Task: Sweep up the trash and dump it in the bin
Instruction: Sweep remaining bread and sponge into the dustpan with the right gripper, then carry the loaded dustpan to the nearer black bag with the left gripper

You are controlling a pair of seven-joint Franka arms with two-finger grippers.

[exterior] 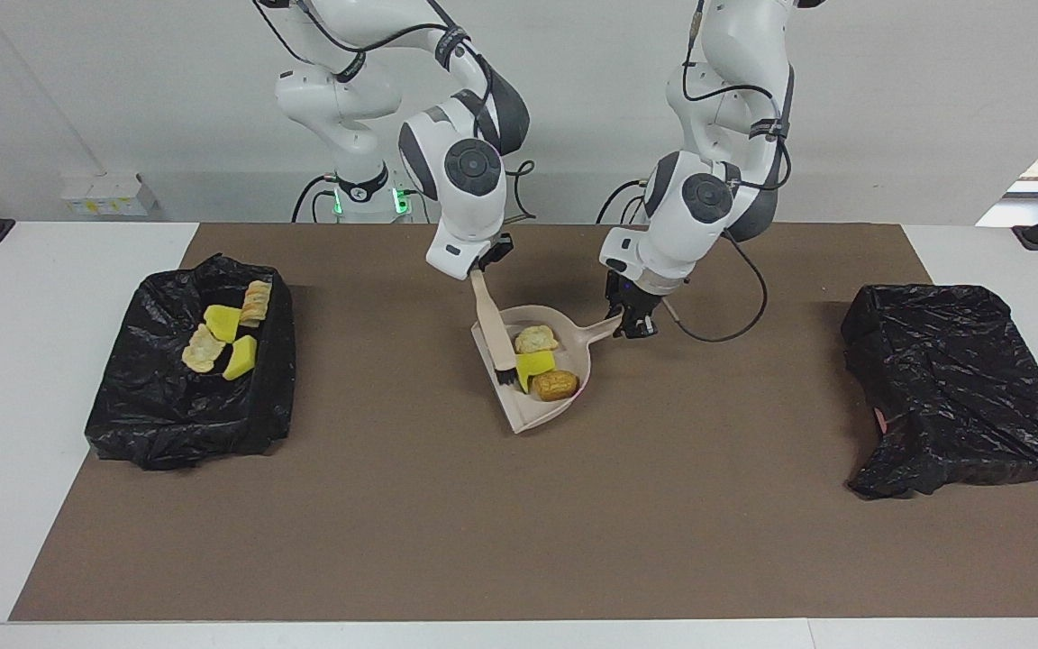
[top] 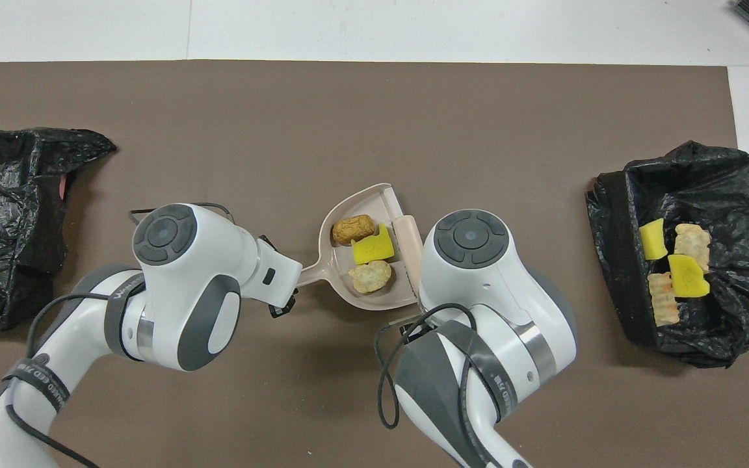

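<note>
Spread over the white tabletop (exterior: 32, 406), a brown mat (exterior: 483, 523). At the right arm's end, a black bag-lined bin (exterior: 168, 424) already holding four yellow and beige scraps (exterior: 223, 323); at the left arm's end, well apart, a second black-bagged bin (exterior: 951, 388), crumpled. Mid-mat between them, a beige plastic dustpan (exterior: 528, 410), gripped at the handle tip by the left pincer (exterior: 636, 326), closed tight on it; whether resting or just raised, cannot tell. Long axis along the table, slightly slantwise — handle toward the left arm's end, open mouth toward the right arm's end and the filled bin. Across that mouth, a beige-handled brush with black bristles (exterior: 487, 315), clamped at its upper end by the closed right pincer (exterior: 492, 255), sloping down with the bristles inside the pan. Gathered in the pan, touching in a row: a beige rock-like lump (exterior: 536, 339) nearest the robots, a yellow sponge wedge (exterior: 535, 362), an orange-brown oblong piece (exterior: 555, 385). Sweeping apparently done; dumping next — probably lift with the mouth tipped up, brush drawn away and let go, carry over the filled bin, then tip mouth-down.
</note>
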